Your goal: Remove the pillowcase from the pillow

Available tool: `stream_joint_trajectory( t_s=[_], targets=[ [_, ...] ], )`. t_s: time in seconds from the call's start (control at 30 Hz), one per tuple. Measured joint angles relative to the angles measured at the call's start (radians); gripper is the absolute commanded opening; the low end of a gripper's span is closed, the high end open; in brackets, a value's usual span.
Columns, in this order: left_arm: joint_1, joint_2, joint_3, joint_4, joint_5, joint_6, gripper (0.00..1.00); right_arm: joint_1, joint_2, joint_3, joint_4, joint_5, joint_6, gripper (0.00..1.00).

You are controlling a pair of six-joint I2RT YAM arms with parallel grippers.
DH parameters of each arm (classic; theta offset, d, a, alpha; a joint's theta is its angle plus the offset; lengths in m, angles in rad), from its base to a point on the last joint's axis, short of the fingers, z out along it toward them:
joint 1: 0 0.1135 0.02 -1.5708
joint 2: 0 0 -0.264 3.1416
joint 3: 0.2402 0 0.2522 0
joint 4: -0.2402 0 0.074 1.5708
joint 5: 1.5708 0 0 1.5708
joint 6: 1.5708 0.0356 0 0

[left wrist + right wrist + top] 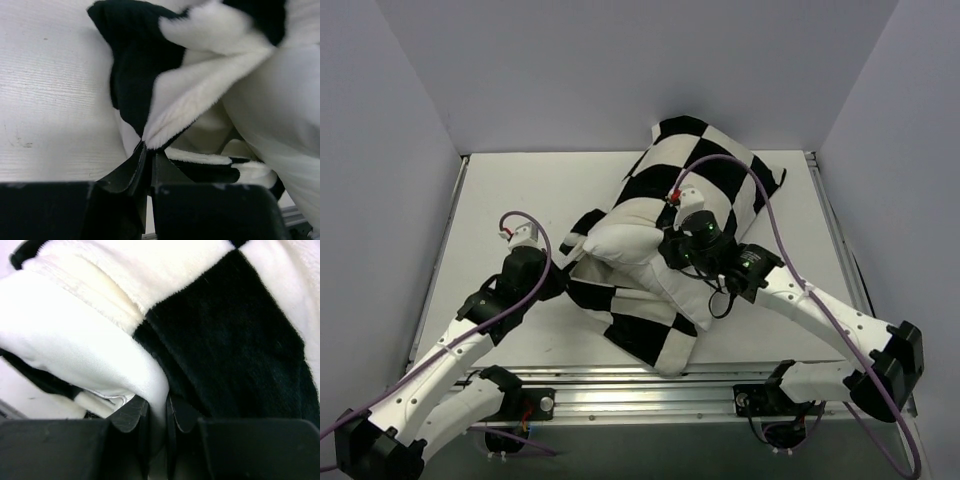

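My left gripper (148, 164) is pressed together on a thin fold of the pillowcase (712, 172). The fold is the plush edge where a black square meets a white one, right at my fingertips. My right gripper (157, 412) is also closed, and what it pinches is smooth plain white cloth, so I judge that it has the pillow (620, 240) and not the cover. The checkered plush lies just to the right of those fingers, touching them.

Seen from above, the bundle's long axis runs on a diagonal across the table (510, 190). The covered end lies ahead of my right gripper and off to its right, at the far side. The bared white end bulges out to that gripper's left, between my two grippers. More checkered cloth spreads below the white bulge, on the near side of both grippers.

The coming move turns on this: the open mouth of the cover sits just ahead of my left gripper, which is the nearer one to it, while the cover's closed end lies beyond my right. I judge the two grips must part along that diagonal, cover one way and cushion the other. A sideways pull would only bunch the cloth.
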Motion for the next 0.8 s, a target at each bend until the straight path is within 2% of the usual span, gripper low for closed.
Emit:
stream_joint_trajectory(
  t_s=[0.17,0.3,0.43,0.47,0.5,0.53,0.57,0.6,0.63,0.67,0.7,0.8],
  targets=[
    [0.000,0.051,-0.041,0.045,-0.034,-0.064,0.09,-0.033,-0.121,0.000,-0.027,-0.156,-0.025,0.00],
    [0.000,0.146,-0.103,0.196,-0.018,-0.112,0.10,-0.043,-0.169,-0.004,-0.035,-0.325,-0.040,0.00],
    [-0.008,0.277,-0.116,0.344,-0.003,-0.135,0.24,-0.029,-0.182,-0.082,0.019,-0.452,-0.025,0.00],
    [-0.013,0.301,-0.113,0.369,0.000,-0.134,0.33,-0.022,-0.180,-0.104,0.021,-0.463,-0.023,0.03],
    [-0.016,0.317,-0.109,0.380,0.000,-0.129,0.46,-0.016,-0.177,-0.123,0.020,-0.472,-0.021,0.08],
    [-0.017,0.323,-0.101,0.380,0.001,-0.120,0.55,-0.011,-0.174,-0.139,0.018,-0.480,-0.021,0.13],
    [-0.017,0.318,-0.093,0.374,-0.001,-0.111,0.65,-0.010,-0.174,-0.153,0.013,-0.485,-0.019,0.26],
    [-0.017,0.303,-0.082,0.359,-0.007,-0.098,0.80,-0.010,-0.175,-0.162,0.003,-0.491,-0.014,0.35],
    [-0.015,0.279,-0.069,0.335,-0.015,-0.081,0.86,-0.010,-0.180,-0.166,-0.004,-0.497,-0.011,0.43],
    [-0.014,0.247,-0.053,0.301,-0.028,-0.064,0.91,-0.010,-0.189,-0.169,-0.013,-0.499,-0.009,0.54],
    [-0.011,0.210,-0.032,0.261,-0.039,-0.045,0.96,-0.012,-0.204,-0.170,-0.026,-0.497,-0.004,0.59],
    [-0.009,0.086,0.065,0.143,-0.056,0.019,0.95,-0.017,-0.285,-0.169,-0.064,-0.457,0.009,0.70]
  ],
)
